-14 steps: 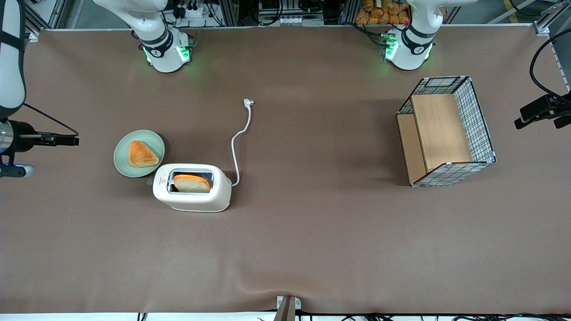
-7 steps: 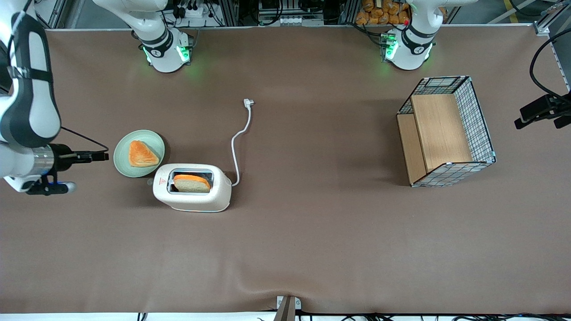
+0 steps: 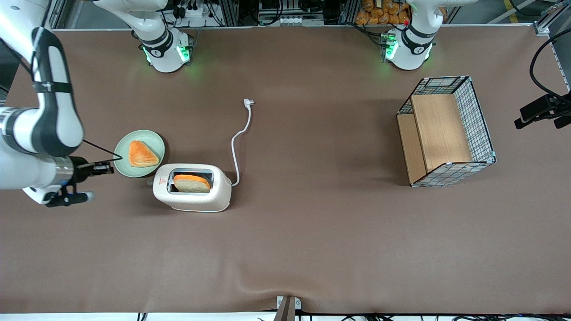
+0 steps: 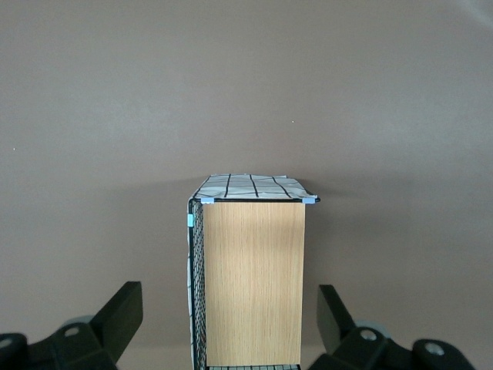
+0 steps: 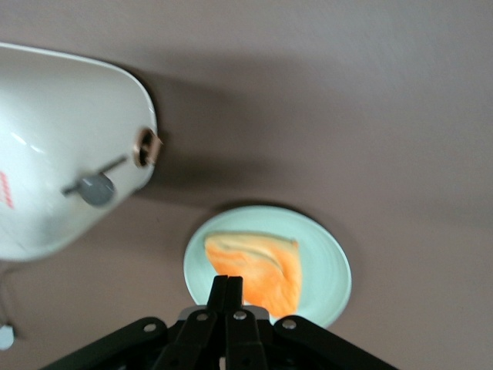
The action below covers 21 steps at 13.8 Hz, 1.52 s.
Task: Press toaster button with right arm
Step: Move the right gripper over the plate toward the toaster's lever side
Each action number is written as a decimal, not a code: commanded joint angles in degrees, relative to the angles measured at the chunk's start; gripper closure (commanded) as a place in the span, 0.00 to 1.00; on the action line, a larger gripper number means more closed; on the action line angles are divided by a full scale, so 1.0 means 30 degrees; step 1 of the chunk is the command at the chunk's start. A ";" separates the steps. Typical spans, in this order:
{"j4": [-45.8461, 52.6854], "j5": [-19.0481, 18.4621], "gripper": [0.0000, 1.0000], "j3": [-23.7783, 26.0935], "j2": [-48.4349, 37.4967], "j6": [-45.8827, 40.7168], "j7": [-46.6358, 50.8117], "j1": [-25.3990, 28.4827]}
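The white toaster [image 3: 192, 187] lies on the brown table with a bread slice [image 3: 192, 183] in its top slot. Its small grey button [image 3: 150, 182] sticks out of the narrow end that faces the working arm; it also shows in the right wrist view [image 5: 97, 189], below a brownish dial [image 5: 146, 147]. My right arm's gripper [image 3: 109, 168] hovers at the edge of the green plate [image 3: 134, 172], a short way from the button and apart from it. Its fingers [image 5: 228, 287] are pressed together and hold nothing.
The green plate [image 5: 327, 270] carries an orange pastry [image 3: 142, 154] and sits beside the toaster, farther from the front camera. The white cord [image 3: 235, 142] runs to a plug [image 3: 248, 103]. A wire basket with wooden panels [image 3: 446, 129] stands toward the parked arm's end.
My right arm has swung in from the table's end toward the toaster and a little nearer the front camera. The gripper now reaches the plate's edge. The toaster has not moved.
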 commanded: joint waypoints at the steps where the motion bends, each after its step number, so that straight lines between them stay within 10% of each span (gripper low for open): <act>1: -0.0219 0.0190 1.00 -0.0087 0.0174 0.1302 -0.0256 0.0697; 21: -0.1422 0.0834 1.00 -0.0087 0.0848 0.4265 0.2730 0.4065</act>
